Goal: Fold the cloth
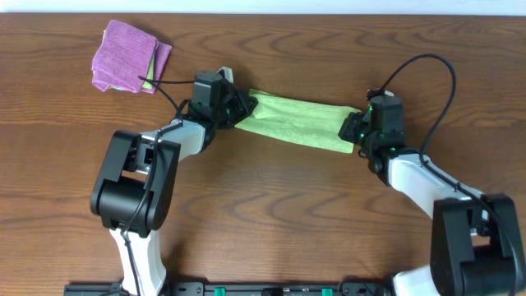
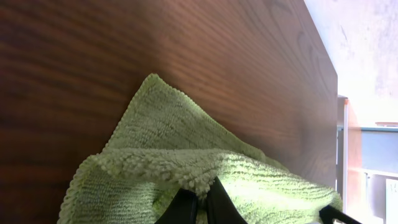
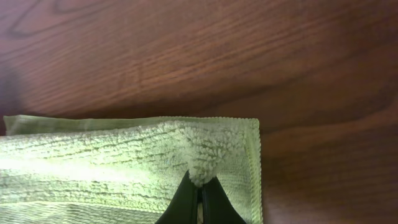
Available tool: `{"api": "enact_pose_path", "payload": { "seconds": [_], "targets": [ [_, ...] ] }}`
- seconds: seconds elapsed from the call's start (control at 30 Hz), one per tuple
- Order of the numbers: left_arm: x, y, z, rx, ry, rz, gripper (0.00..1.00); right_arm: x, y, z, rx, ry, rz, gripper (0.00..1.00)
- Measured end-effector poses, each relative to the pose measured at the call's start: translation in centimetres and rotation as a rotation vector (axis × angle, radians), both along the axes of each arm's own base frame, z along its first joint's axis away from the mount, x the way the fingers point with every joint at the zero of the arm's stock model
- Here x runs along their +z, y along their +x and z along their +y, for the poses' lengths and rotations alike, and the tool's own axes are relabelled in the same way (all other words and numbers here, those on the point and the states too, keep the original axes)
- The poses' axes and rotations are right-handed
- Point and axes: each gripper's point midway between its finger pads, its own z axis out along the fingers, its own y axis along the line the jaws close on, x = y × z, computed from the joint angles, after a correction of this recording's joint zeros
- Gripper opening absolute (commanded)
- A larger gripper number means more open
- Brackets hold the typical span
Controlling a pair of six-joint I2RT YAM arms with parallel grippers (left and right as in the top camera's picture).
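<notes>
The lime-green cloth (image 1: 297, 121) is stretched as a folded band between my two grippers over the wooden table. My left gripper (image 1: 240, 111) is shut on the cloth's left end; in the left wrist view the cloth (image 2: 186, 168) bunches over the closed black fingertips (image 2: 202, 198). My right gripper (image 1: 353, 130) is shut on the right end. In the right wrist view a pinch of the cloth (image 3: 124, 168) is held between the closed fingertips (image 3: 199, 186), near the cloth's stitched right edge. No white tag shows.
A purple folded cloth (image 1: 123, 56) lies at the table's far left with a strip of green beneath its right side. The table's far edge (image 1: 329, 11) runs along the top. Black cables trail from both wrists.
</notes>
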Motion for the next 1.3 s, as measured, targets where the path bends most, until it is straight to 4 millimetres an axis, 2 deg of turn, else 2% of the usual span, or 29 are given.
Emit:
{"api": "enact_pose_path", "payload": {
  "seconds": [0.2,0.33,0.4,0.57,0.73,0.83,0.9,1.0,1.13,1.3],
  "targets": [
    [-0.1,0.6,-0.2,-0.001,0.000,-0.001,0.08,-1.0,-0.1,-0.2,-0.005,-0.009,0.023,0.02],
    [-0.5,0.3,0.0,0.000,0.012,0.021,0.35,-1.0,-0.1,-0.5,-0.015,-0.029,0.023,0.17],
    [-0.6,0.3,0.3,0.003,0.015,0.025,0.44,-1.2,-0.3,-0.7,-0.020,-0.039,0.032,0.25],
    [-0.4,0.7,1.4,0.014,-0.007,0.033,0.49,-1.9,-1.0,-0.9,-0.017,-0.054,0.075,0.44],
    [0.0,1.0,3.3,0.010,-0.060,0.044,0.55,-2.2,-1.9,-0.6,0.000,-0.045,0.112,0.53],
    [0.4,0.9,3.9,-0.005,-0.098,0.054,0.64,-1.2,-2.0,-0.4,0.012,-0.032,0.099,0.58],
    [0.5,0.7,3.8,-0.019,-0.116,0.065,0.68,-0.4,-2.0,-0.1,0.018,-0.017,0.083,0.60],
    [0.4,-0.1,3.0,-0.041,-0.139,0.100,0.68,0.4,-2.0,0.4,0.028,0.020,0.070,0.60],
    [0.5,-0.9,1.5,-0.075,-0.152,0.118,0.68,0.4,-2.2,1.2,0.035,0.067,0.082,0.51],
    [0.6,-1.3,0.5,-0.092,-0.164,0.131,0.68,0.4,-2.2,2.4,0.055,0.086,0.080,0.48]
  ]
}}
